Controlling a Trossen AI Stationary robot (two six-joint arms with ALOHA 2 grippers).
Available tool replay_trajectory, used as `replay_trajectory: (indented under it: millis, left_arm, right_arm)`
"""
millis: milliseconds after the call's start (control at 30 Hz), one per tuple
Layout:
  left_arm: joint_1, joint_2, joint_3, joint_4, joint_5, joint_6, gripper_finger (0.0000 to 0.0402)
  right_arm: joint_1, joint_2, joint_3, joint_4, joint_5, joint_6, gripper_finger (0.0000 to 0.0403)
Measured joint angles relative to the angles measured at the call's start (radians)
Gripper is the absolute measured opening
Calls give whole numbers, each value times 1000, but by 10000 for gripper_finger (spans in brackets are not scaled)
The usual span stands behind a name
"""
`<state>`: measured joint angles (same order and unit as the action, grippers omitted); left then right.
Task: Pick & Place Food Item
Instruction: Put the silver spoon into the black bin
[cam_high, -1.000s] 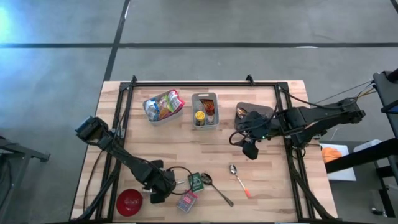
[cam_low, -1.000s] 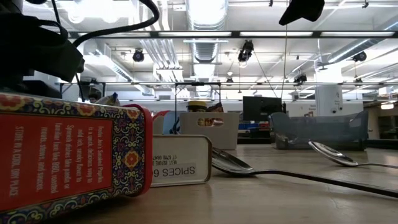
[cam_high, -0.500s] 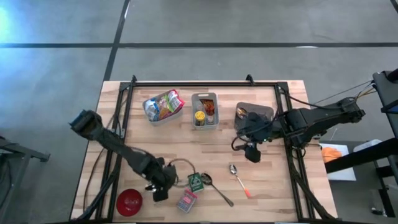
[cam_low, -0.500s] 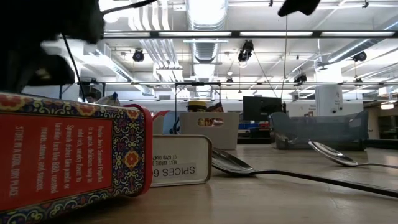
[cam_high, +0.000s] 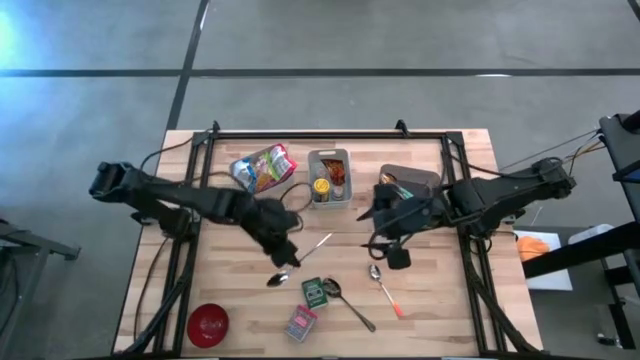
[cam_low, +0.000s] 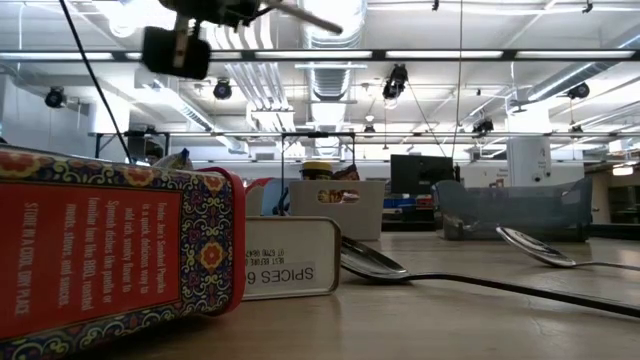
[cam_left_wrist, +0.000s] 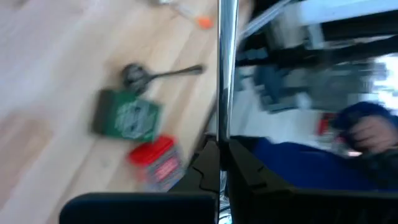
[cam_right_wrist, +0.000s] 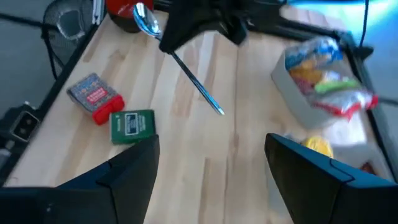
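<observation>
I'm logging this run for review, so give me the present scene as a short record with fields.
left gripper: shut on a spoon, lifted above the table's middle
right gripper: open, empty, near the right side
green tin: flat on the table, touching a second spoon
red tin: at the near edge, beside the green tin
orange-tipped spoon: lying right of the tins
red bowl: near left corner
bins: three along the far edge

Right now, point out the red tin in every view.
High view: red tin, bottom centre.
Low view: red tin, left foreground.
Left wrist view: red tin, lower middle.
Right wrist view: red tin, left side.
Shared landmark: green tin beside it.
</observation>
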<state>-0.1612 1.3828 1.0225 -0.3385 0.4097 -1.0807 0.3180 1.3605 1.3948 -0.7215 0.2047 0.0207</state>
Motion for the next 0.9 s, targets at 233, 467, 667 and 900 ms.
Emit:
replay_trajectory:
  millis: [233, 467, 667, 900]
  left_arm:
    - [99, 2, 0, 58, 100, -40, 0]
    - [125, 2, 0, 69, 184, 4, 0]
    - [125, 2, 0, 75, 227, 15, 0]
    - [123, 2, 0, 92, 272, 37, 0]
  right_arm:
    - [0, 168, 167, -83, -54, -168, 289]
    - [-9, 324, 308, -201, -55, -258, 289]
    - [-13, 404, 403, -222, -1, -318, 289]
    - [-15, 453, 438, -245, 4, -364, 274]
